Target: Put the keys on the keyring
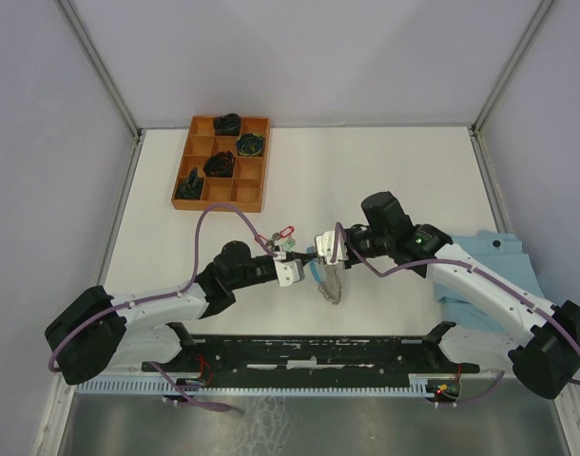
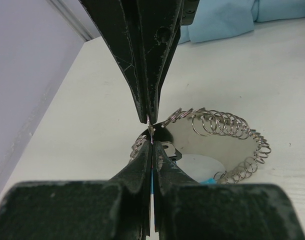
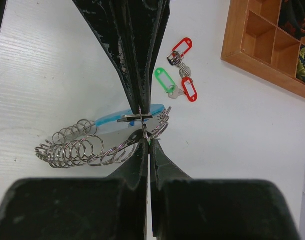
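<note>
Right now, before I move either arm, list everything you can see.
keyring: one, silver coil with light-blue sleeve, centre, pinched from both sides
keys: three tags visible, two red, one green, loose beside the keyring
tray: one, wooden, far left, dark items in four compartments
cloth: one, light blue, right side
cables: two, purple, one on each side
left tool: one, black, shut on keyring
right tool: one, black, shut on keyring

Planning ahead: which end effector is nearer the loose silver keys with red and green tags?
Left. The left end effector lies alongside the red- and green-tagged silver keys; the right end effector faces it from the far side. Both pinch the coiled silver keyring.
</note>
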Robot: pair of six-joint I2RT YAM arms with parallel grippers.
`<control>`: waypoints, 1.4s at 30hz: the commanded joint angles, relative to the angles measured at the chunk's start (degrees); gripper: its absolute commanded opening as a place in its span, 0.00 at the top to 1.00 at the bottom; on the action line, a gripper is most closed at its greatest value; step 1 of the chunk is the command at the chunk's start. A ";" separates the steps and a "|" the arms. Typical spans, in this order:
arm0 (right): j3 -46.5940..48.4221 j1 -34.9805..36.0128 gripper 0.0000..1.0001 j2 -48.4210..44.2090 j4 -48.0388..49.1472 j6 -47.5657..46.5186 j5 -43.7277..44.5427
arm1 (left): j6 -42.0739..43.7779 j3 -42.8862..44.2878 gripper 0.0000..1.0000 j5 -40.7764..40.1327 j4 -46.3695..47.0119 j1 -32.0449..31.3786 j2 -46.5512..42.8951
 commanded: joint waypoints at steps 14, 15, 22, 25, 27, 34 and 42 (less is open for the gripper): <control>1.89 0.34 0.99 -2.03 3.84 0.69 0.11 | -4.01 2.06 0.97 -1.22 3.55 -0.40 -0.07; 1.97 0.38 0.99 -2.05 3.84 0.69 0.16 | -4.16 2.04 0.97 -1.54 3.62 -0.37 -0.07; 2.02 0.31 0.99 -2.05 3.84 0.77 0.19 | -4.81 2.04 0.97 -1.96 4.14 -0.35 -0.07; 1.99 0.31 0.99 -2.21 3.84 0.84 0.35 | -4.82 1.96 0.97 -2.08 4.07 -0.37 -0.21; 2.02 0.32 0.99 -2.20 3.80 0.87 0.48 | -4.81 1.77 0.97 -2.20 4.07 -0.38 -0.56; 1.99 0.34 0.99 -2.39 3.93 1.25 0.32 | -5.31 2.19 0.97 -0.94 4.34 -0.41 0.09; 1.93 0.38 0.99 -2.39 3.70 1.39 0.08 | -5.78 2.41 0.97 -0.94 5.22 -0.40 0.84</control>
